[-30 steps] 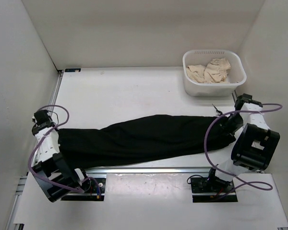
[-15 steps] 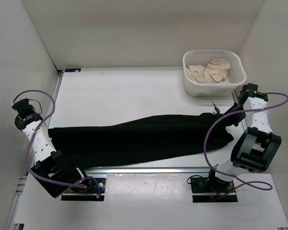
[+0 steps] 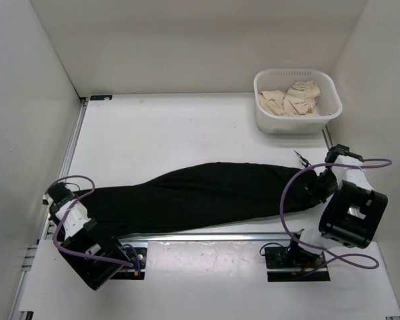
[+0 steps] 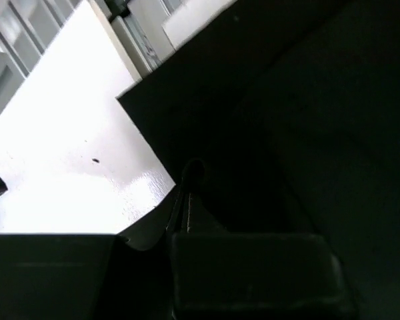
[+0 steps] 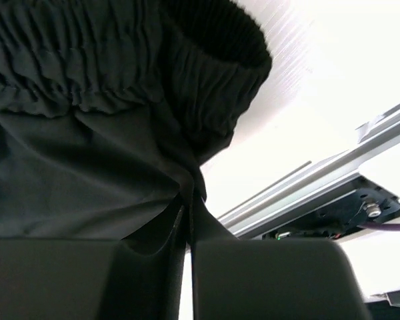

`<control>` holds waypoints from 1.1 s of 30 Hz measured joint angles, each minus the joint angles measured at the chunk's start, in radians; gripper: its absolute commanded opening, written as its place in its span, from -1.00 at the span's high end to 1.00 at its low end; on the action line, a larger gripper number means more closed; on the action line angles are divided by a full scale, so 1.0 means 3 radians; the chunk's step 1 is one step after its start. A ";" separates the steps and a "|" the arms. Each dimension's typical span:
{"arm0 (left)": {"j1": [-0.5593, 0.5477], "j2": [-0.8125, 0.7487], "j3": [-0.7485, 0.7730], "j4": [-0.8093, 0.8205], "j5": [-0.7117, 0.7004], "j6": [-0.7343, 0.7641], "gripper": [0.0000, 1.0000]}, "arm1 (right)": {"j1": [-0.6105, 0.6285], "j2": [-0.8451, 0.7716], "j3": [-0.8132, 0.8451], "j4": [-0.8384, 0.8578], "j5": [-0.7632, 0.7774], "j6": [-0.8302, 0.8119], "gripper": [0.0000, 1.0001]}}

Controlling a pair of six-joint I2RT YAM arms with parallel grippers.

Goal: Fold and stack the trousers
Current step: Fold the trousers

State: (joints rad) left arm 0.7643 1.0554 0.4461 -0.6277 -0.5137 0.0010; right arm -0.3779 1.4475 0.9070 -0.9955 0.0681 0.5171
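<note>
**A:** One pair only, so how does it lie?

**B:** The trousers (image 3: 200,197) stretch left to right across the near half of the table (image 3: 173,130). They rise a little toward the right and run just beyond the rail (image 3: 207,235). At the left end my left gripper (image 4: 187,193) is pinched tight on a fold of the black cloth, low by the table's left edge.

**A:** And the other end?

**B:** The gathered waistband (image 5: 87,60) points right. My right gripper (image 5: 187,200) is clamped on the cloth just below it.

**A:** Anything close by?

**B:** A white basket (image 3: 293,123) holding beige cloths (image 3: 292,97) sits at the far right, apart from the trousers. Nothing lies on them.
</note>
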 measured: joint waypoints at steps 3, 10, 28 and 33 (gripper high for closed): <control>0.0039 -0.0001 -0.0019 0.0086 -0.0065 0.0000 0.72 | -0.0039 0.0033 0.0000 0.0051 0.0050 -0.0013 0.22; 0.0189 0.0037 -0.0018 0.0217 -0.0253 0.0024 -0.55 | -0.0056 0.0014 0.0001 0.0084 0.0198 -0.0022 -0.83; -0.0848 0.0684 0.1211 -0.0450 -0.0217 -0.0003 -0.44 | 0.1812 0.0155 0.1071 0.0247 0.0724 0.0659 1.00; -0.1194 0.1111 0.0483 -0.0448 -0.0389 0.0058 -0.20 | 0.1858 0.1214 0.0987 0.0559 0.0426 0.0786 1.00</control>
State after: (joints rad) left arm 0.4061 1.3888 0.5911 -0.7620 -0.6304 0.0185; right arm 0.1795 1.8118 1.2030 -0.8276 0.1959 0.7528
